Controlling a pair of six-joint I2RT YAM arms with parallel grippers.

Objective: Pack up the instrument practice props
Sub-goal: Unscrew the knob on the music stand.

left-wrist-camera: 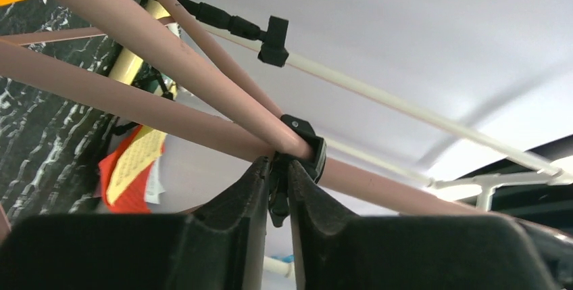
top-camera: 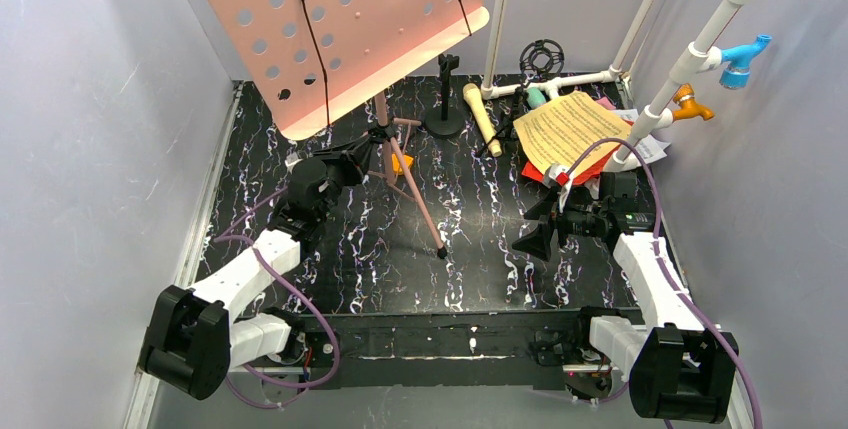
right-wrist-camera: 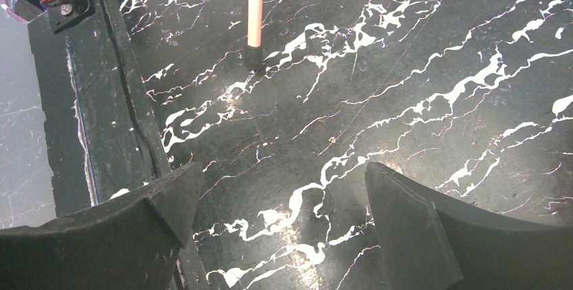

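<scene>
Pale grey walls enclosed the cell: left wall [top-camera: 90, 99], rear wall [top-camera: 580, 9] and right wall [top-camera: 790, 199]. The table surface [top-camera: 480, 249] was black with white, marble-like veining, and a plain black strip [top-camera: 450, 334] ran along its near edge. A white plastic pipe frame [top-camera: 497, 19] with a blue fitting [top-camera: 745, 57] and an orange fitting [top-camera: 690, 104] stood at the rear right corner. Lighting was even and diffuse, and shadows were soft.
</scene>
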